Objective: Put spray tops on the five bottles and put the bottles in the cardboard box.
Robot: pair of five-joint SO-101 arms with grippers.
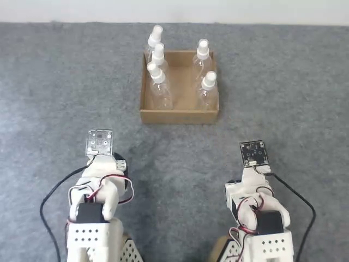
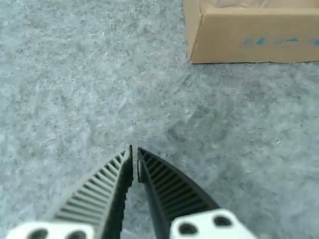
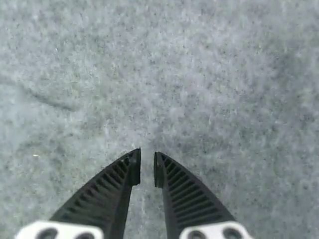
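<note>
- Left gripper (image 2: 134, 150): clenched, tips almost touching, nothing between them, just above the grey felt table cover (image 1: 54, 82).
- Right gripper (image 3: 147, 155): closed down to a thin slit, holding nothing, over bare felt.
- Both arms sit at the near table edge, left arm (image 1: 98, 188) and right arm (image 1: 255, 199), well apart from the box.
- Cardboard box (image 1: 180, 115): open top, centre of the table, beyond the arms; its corner shows in the left wrist view (image 2: 249, 40).
- Front-left bottle (image 1: 161, 93) and front-right bottle (image 1: 208, 95): upright in the box, white spray tops on.
- Mid-left bottle (image 1: 158, 54) and rear-right bottle (image 1: 202, 60): upright in the box, tops on.
- Farthest bottle (image 1: 155, 35): top on, at the far-left corner; cannot tell whether it is inside or just behind the wall.
</note>
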